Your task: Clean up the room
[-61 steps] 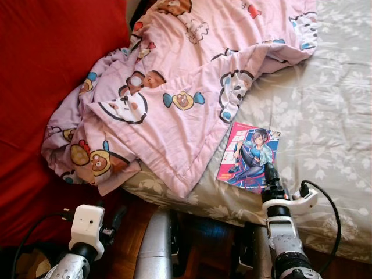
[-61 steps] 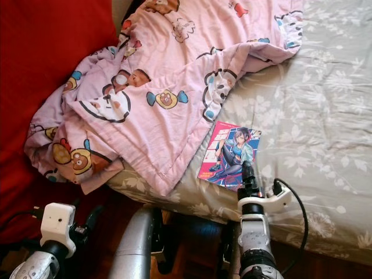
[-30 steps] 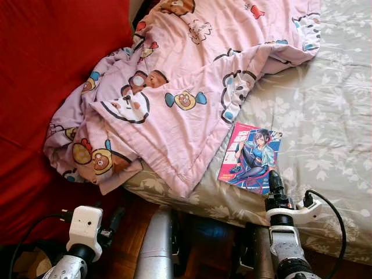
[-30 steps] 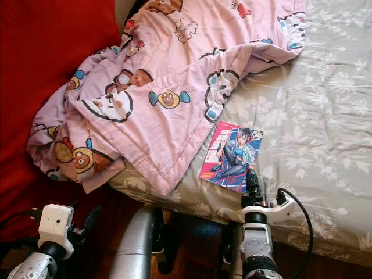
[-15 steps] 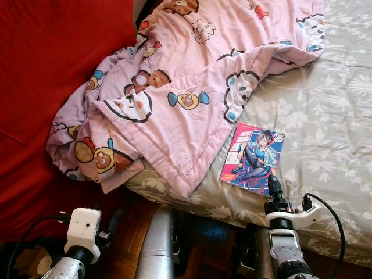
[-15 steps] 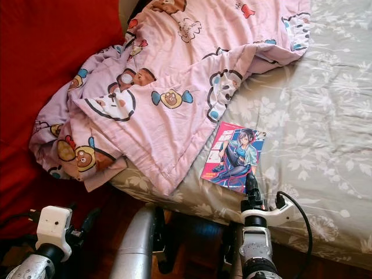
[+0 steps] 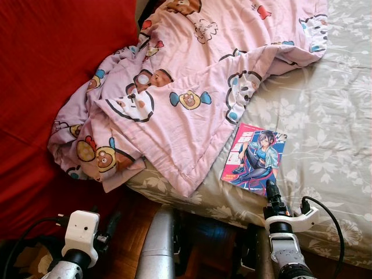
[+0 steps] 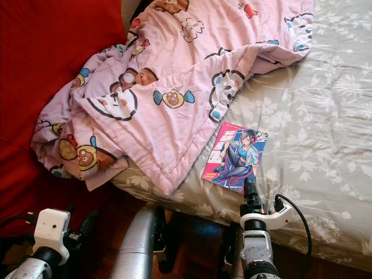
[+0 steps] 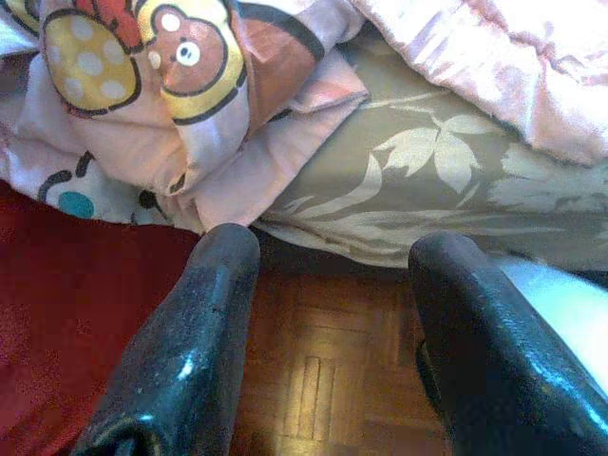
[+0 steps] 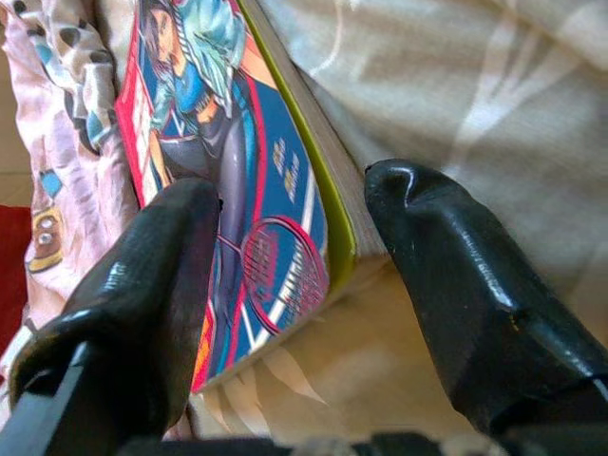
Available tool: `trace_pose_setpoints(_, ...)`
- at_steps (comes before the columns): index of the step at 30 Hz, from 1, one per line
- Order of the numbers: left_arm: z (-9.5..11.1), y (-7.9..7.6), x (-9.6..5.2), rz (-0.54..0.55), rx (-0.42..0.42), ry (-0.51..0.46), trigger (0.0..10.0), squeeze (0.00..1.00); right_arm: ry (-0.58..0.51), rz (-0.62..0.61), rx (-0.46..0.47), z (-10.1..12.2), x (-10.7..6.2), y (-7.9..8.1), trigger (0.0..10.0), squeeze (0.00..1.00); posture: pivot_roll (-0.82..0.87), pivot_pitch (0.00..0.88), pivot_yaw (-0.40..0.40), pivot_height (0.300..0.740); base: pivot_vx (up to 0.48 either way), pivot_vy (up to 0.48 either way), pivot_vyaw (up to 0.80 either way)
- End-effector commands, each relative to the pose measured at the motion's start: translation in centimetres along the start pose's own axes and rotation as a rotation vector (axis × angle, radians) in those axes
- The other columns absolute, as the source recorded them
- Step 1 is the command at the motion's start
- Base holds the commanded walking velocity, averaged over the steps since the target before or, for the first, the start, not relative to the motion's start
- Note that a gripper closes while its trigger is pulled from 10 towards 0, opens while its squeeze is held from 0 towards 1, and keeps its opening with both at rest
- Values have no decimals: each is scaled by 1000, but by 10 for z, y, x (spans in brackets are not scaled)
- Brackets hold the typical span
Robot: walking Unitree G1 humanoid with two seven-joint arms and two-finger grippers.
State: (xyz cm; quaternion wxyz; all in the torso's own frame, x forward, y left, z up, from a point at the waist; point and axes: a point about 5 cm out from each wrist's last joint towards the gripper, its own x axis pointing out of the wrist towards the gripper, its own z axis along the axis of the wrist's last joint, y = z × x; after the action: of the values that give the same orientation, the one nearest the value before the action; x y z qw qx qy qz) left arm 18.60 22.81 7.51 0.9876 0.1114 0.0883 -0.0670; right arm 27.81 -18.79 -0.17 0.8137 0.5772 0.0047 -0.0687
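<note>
— Right wrist view first: what's between those fingers?

— A glossy comic book [image 10: 237, 180], thick with pages, with a drawn figure in blue and pink on the cover and a yellow-green spine. The right gripper [image 10: 294, 285] has its two rounded black fingers spread, one on each side of the book's near corner, not closed on it.

— And where does the book lie?

— On the grey bedsheet [image 7: 325, 116], a soft cloth printed with pale leaves, near the bed's edge and just beside the hem of a rumpled pink quilt [image 7: 186, 87] covered in cartoon bears. The quilt is padded and creased, spilling off the mattress corner toward a red cloth [image 7: 52, 75].

— The other arm?

— The left gripper [image 9: 328, 323] hangs low by the bed's side, fingers apart, over a dark parquet floor [image 9: 323, 380] of small wooden blocks. A black cable [image 7: 328, 215] loops from the right wrist.
</note>
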Motion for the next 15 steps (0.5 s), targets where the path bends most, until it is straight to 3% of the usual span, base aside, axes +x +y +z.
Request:
trace_pose_setpoints(1,-8,6,-11,16,5,54,10000,0,42,-74,25,-12,-15,-15,10000,0,300,449,188,616,0,0,0)
trace_pose_setpoints(15,-5,10,-23,11,19,81,10000,0,-81,-153,61,19,-12,-24,10000,0,322,485,208,616,0,0,0)
